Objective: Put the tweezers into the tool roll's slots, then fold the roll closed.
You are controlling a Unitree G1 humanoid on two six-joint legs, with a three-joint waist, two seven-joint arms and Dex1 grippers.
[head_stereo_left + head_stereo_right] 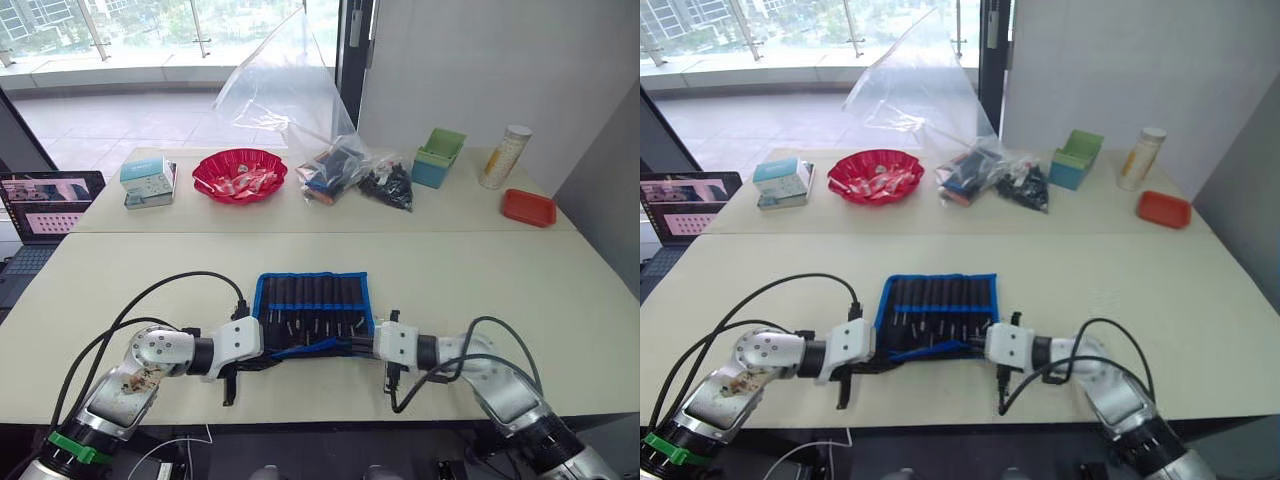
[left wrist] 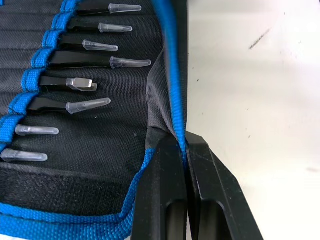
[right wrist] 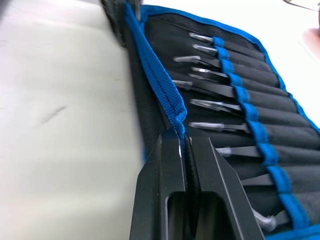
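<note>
The tool roll point(image 1: 310, 300), black fabric with bright blue edging, lies open near the front of the table. Several black tweezers point(image 2: 82, 61) with clear tip caps sit side by side in its slots, also seen as tweezers point(image 3: 215, 91) from the other end. My left gripper point(image 2: 183, 137) is shut on the blue edging at the roll's near left corner point(image 1: 264, 350). My right gripper point(image 3: 183, 134) is shut on the same blue near edge right of its middle. The pinched near edge is raised slightly off the table.
On the far table stand a red bowl point(image 1: 240, 175), a clear plastic bag point(image 1: 335, 165) of dark items, a teal box point(image 1: 438, 157), a canister point(image 1: 505, 155), a red tray point(image 1: 528, 207) and a small box point(image 1: 148, 182). A laptop point(image 1: 45, 205) sits at the left.
</note>
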